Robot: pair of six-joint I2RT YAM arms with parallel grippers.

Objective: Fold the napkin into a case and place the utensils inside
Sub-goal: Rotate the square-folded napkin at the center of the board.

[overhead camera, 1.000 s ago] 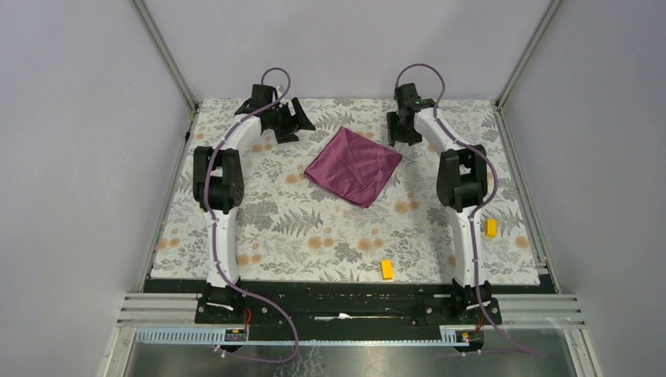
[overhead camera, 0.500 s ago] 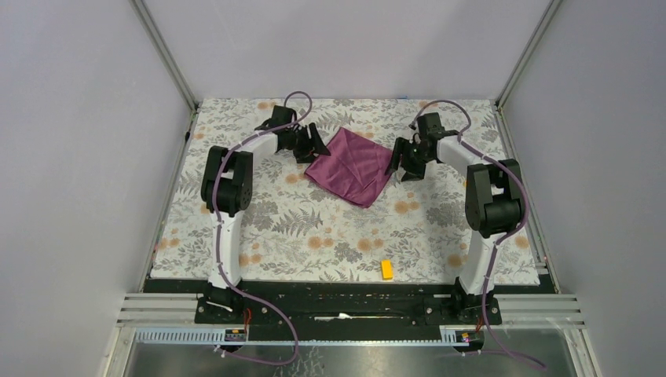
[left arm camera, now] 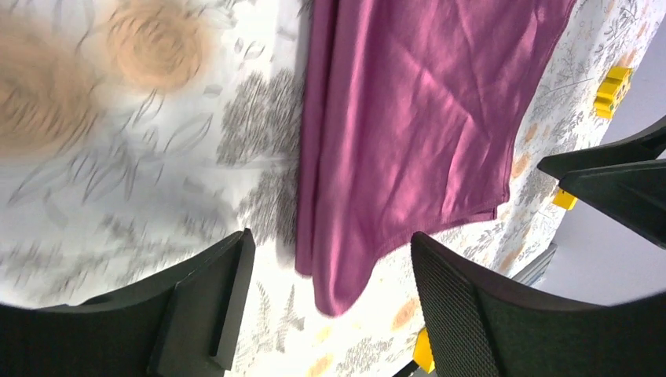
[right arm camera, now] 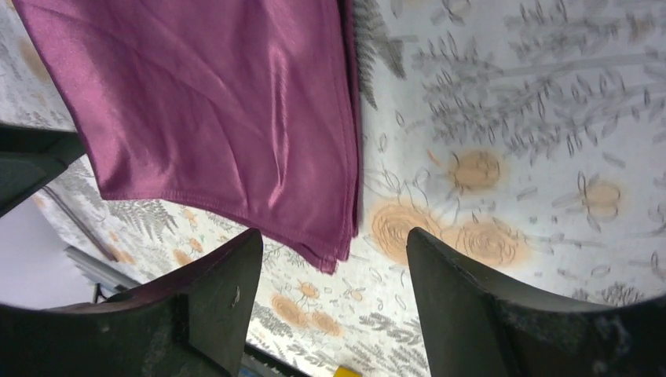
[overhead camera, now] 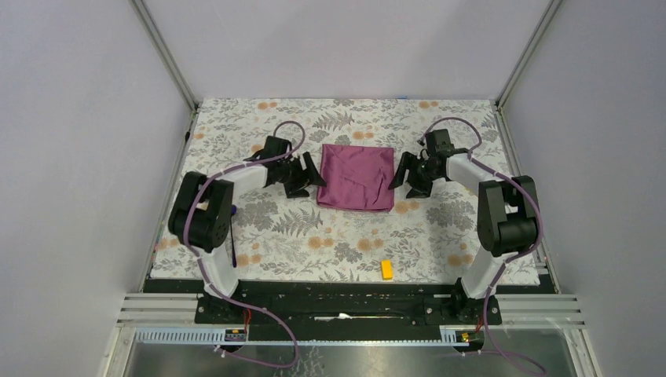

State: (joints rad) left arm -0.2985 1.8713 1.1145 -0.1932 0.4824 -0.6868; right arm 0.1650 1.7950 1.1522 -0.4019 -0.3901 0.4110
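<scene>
Napkin (overhead camera: pixel 356 176) lies between left gripper (overhead camera: pixel 314 176) and right gripper (overhead camera: pixel 400 177), both agape; yellow block (overhead camera: pixel 386 269) well apart.

White-and-black arms (overhead camera: pixel 245 179), purple cables (overhead camera: pixel 287 124)

Your black two-finger left gripper (overhead camera: pixel 309 177) and black two-finger right gripper (overhead camera: pixel 402 174) face each other, held low, both arms bent inward, jaws spread wide.
</scene>
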